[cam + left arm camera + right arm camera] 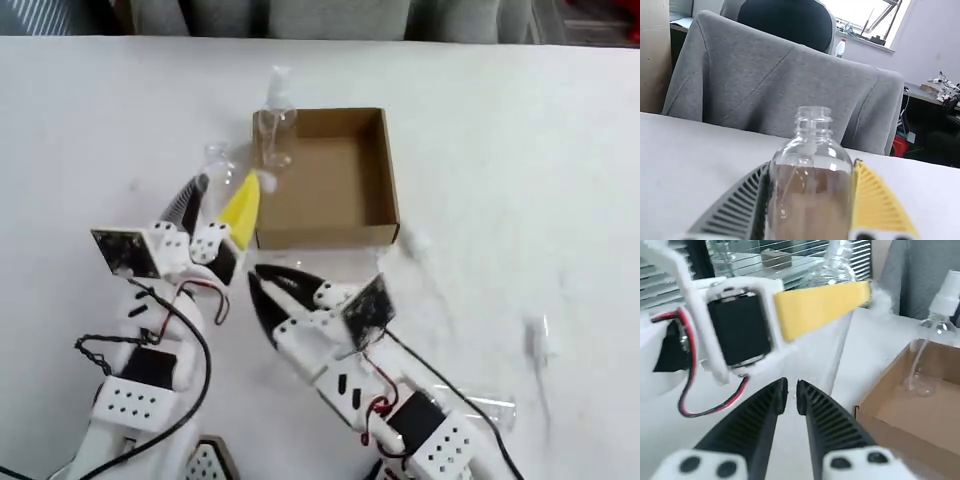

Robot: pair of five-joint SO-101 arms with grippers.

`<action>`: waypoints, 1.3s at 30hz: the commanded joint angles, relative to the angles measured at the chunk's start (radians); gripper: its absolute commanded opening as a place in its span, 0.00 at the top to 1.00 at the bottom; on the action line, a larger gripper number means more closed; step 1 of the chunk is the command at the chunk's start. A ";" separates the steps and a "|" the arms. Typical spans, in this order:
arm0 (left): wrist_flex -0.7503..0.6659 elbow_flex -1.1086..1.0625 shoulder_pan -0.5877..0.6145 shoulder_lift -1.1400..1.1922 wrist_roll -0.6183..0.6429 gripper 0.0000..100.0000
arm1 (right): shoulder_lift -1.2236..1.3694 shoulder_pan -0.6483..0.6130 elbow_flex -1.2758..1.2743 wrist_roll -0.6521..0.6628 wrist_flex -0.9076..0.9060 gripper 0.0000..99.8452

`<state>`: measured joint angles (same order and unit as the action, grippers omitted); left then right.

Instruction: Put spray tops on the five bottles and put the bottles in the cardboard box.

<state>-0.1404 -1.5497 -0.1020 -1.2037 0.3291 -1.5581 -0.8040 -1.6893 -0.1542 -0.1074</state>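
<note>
The left gripper [228, 188] is clamped on a clear bottle [810, 185]. Its grey ribbed finger [737, 207] presses one side of the glass and its yellow finger [875, 200] the other. The bottle stands upright with a bare threaded neck, and its base is cut off in the left wrist view. From above its clear body is hard to trace against the white table [500, 130]. It sits just outside the cardboard box [340, 185], at about nine o'clock from it.

The right gripper [792, 390] holds nothing. Its two black fingers are drawn almost together, with only a thin slit between the tips. It lies low over the table at about seven o'clock from the box, tips pointing toward the left gripper.

A second bottle [275, 118], already wearing a white spray top, stands inside the box in its eleven o'clock corner.

At four o'clock from the box, near its corner, lies a small white piece [415, 243] too blurred to identify. Farther out at four o'clock is a faint loose spray top [540, 345] with its tube. A clear bottle on its side [490, 408] lies at about five o'clock, partly hidden behind the right arm.
</note>
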 commanded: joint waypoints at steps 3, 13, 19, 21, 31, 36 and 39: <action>-0.006 0.020 0.004 -0.021 0.003 0.98 | -0.001 0.021 -0.005 -0.029 0.054 0.98; -0.006 0.021 0.005 -0.021 0.003 0.98 | 0.387 0.025 0.133 -0.064 0.182 0.98; -0.006 0.017 0.007 -0.021 0.002 0.98 | 0.559 -0.016 0.144 -0.080 0.321 0.98; -0.006 0.017 0.007 -0.021 0.000 0.98 | 0.550 -0.039 0.141 -0.081 0.320 0.98; -0.009 0.008 0.004 -0.021 0.003 0.98 | 0.535 -0.048 0.146 -0.083 0.323 0.98; -0.006 0.003 -0.016 -0.021 -0.003 0.98 | 0.533 -0.077 0.149 -0.083 0.328 0.98; -0.011 -0.009 -0.018 -0.021 -0.003 0.98 | 0.533 -0.077 0.158 -0.083 0.328 0.98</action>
<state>-0.1404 -1.5604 -0.1051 -1.2037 0.3261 -1.0134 -0.8669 -1.5927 -0.2294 0.1918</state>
